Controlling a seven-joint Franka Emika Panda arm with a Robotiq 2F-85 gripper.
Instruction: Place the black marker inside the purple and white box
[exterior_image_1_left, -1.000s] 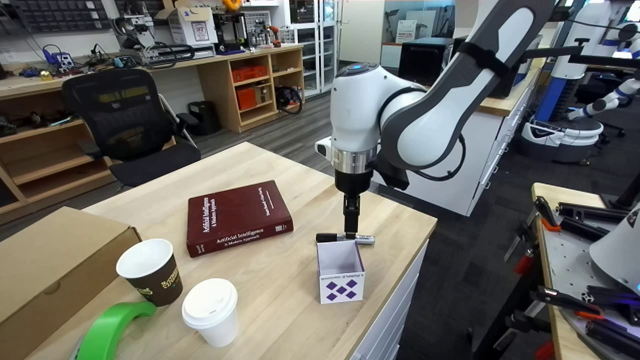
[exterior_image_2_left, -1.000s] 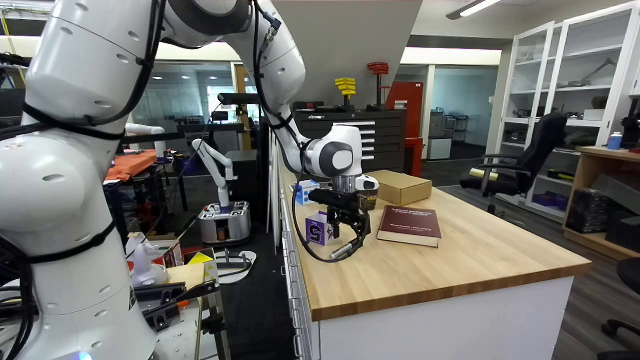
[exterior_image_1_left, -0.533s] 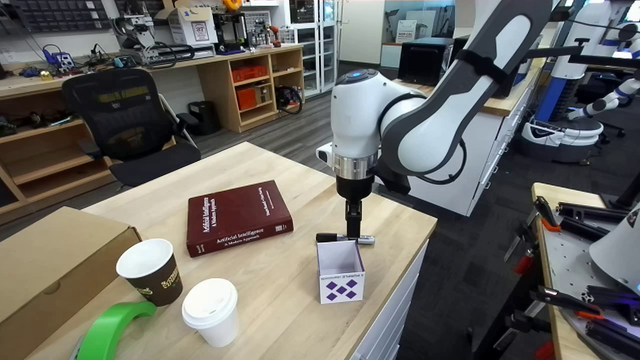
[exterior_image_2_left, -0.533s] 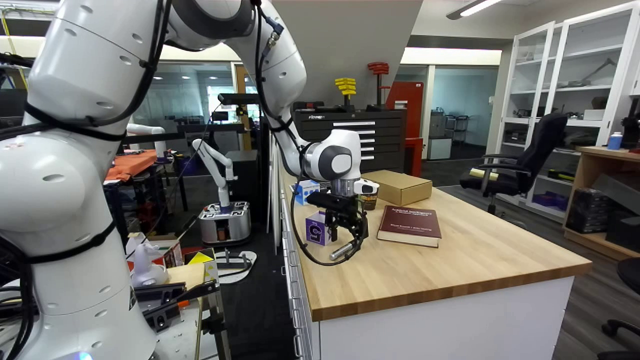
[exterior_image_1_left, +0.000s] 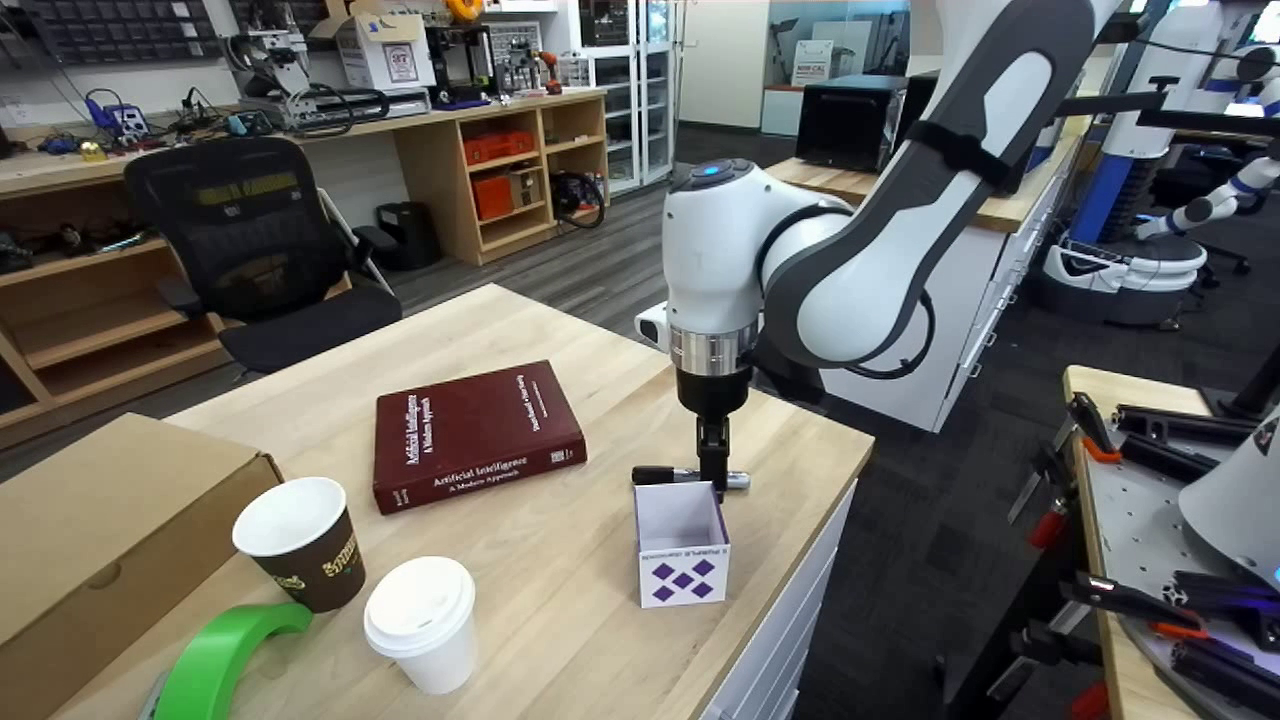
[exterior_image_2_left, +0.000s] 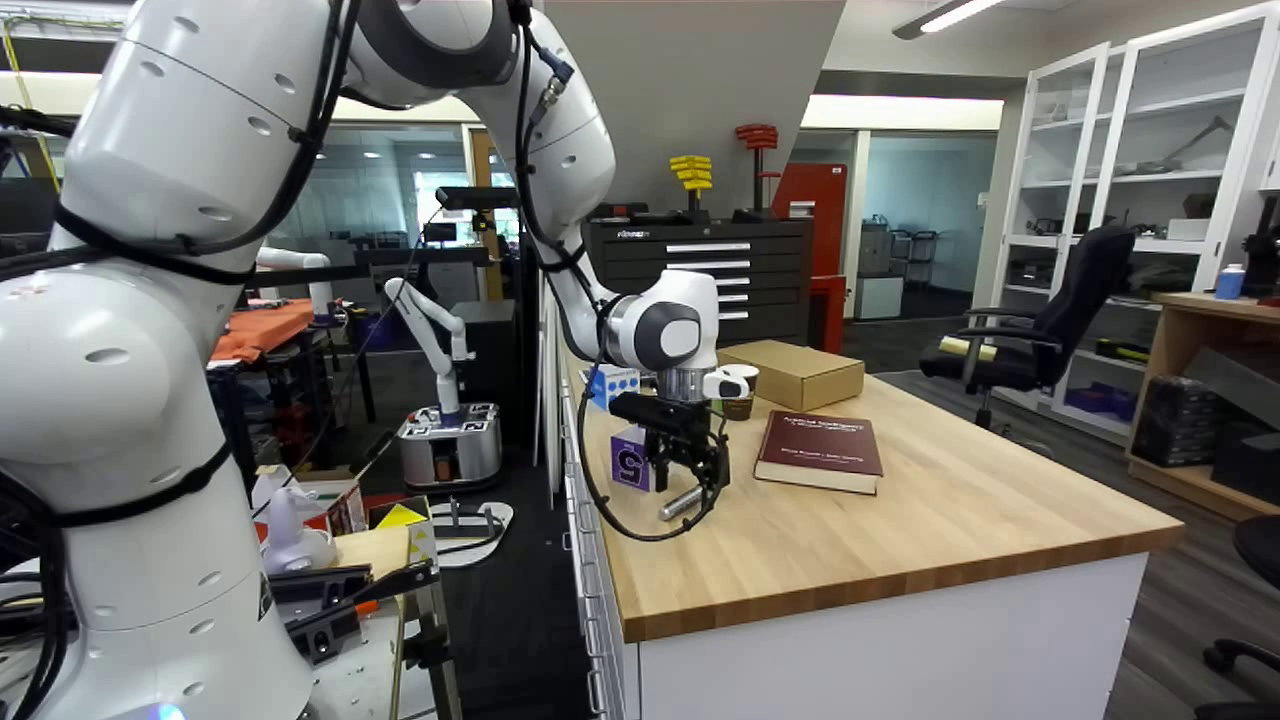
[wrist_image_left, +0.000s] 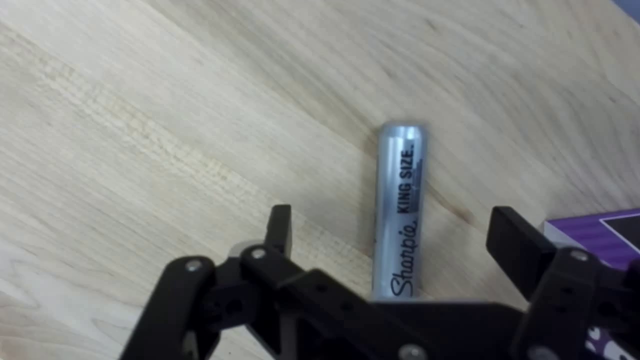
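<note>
My 2 jaws stand spread, the black marker (wrist_image_left: 400, 215) between them in the wrist view, silver end toward the top. It lies flat on the tabletop (exterior_image_1_left: 560, 600), just behind the purple and white box (exterior_image_1_left: 684, 575) in an exterior view, its long axis running crosswise there, black end left.

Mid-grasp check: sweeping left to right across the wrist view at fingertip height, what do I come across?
One gripper finger → the silver barrel of the marker → the other finger → the purple and white box, cut off by the picture's right edge.
</note>
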